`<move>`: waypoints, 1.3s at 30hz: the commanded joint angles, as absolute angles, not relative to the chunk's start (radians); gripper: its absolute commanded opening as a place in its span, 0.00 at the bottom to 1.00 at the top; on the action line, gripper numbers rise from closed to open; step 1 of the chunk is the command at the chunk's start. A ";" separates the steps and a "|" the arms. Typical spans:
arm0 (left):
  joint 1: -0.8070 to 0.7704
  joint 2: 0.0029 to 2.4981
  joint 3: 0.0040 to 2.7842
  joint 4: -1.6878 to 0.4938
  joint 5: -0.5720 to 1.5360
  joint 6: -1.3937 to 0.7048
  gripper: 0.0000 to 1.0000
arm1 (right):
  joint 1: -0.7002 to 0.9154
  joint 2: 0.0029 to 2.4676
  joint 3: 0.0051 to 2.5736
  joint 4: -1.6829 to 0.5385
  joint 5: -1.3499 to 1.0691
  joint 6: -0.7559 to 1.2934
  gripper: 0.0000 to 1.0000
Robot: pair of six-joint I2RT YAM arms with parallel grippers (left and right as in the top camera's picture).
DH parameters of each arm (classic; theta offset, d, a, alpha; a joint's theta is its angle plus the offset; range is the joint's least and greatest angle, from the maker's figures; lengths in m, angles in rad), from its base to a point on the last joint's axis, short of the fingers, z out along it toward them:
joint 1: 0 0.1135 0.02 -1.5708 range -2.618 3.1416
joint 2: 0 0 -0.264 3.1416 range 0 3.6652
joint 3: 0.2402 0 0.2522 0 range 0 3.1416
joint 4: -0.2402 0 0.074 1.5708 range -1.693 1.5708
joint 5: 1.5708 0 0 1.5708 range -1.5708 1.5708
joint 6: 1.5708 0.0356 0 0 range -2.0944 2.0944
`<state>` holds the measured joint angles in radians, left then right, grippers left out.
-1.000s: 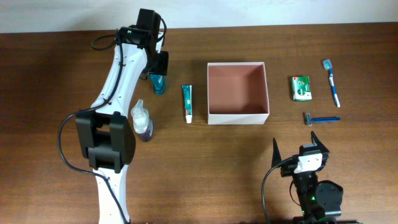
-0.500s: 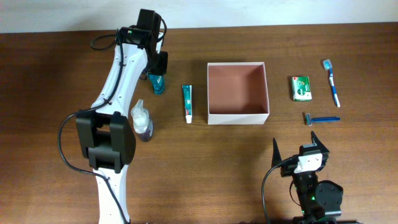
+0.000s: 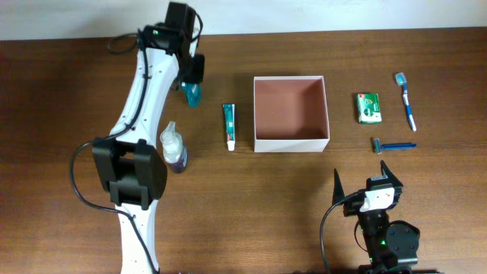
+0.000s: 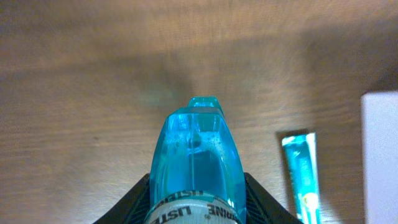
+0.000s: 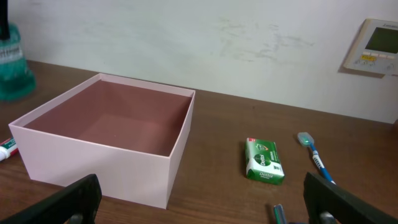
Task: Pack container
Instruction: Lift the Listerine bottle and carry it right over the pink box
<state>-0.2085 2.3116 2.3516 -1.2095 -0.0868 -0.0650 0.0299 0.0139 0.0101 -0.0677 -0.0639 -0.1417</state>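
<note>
Left claw (image 4: pixel 196 203) grips the blue bottle (image 4: pixel 194 149) at the far edge of the counter (image 3: pixel 61 99). I'd lift it high over the container (image 3: pixel 292 144) wall. Right claw (image 3: pixel 363 179) gapes wide.

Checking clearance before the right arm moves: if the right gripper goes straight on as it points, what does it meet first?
Likely the back wall, passing above the razor head, just ahead and slightly right of the open right gripper, and past that, the green packet. The container sits left of that line.
</note>
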 commanded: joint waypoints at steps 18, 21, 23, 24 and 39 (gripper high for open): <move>-0.454 2.289 2.947 -1.472 -0.006 -0.064 0.26 | 0.039 0.003 0.006 -0.075 -0.051 -0.141 0.99; -0.513 2.290 2.944 -1.485 -0.002 -0.064 0.26 | 0.039 0.003 0.006 -0.075 -0.051 -0.141 0.99; -0.546 2.294 2.938 -1.486 -0.003 -0.064 0.26 | 0.039 0.003 0.006 -0.075 -0.051 -0.141 0.99; -0.561 2.297 2.935 -1.483 -0.003 -0.064 0.26 | 0.039 0.003 0.006 -0.075 -0.051 -0.141 0.99; -0.615 2.414 2.927 -1.462 -0.003 -0.084 0.26 | 0.039 0.003 0.006 -0.075 -0.051 -0.141 0.99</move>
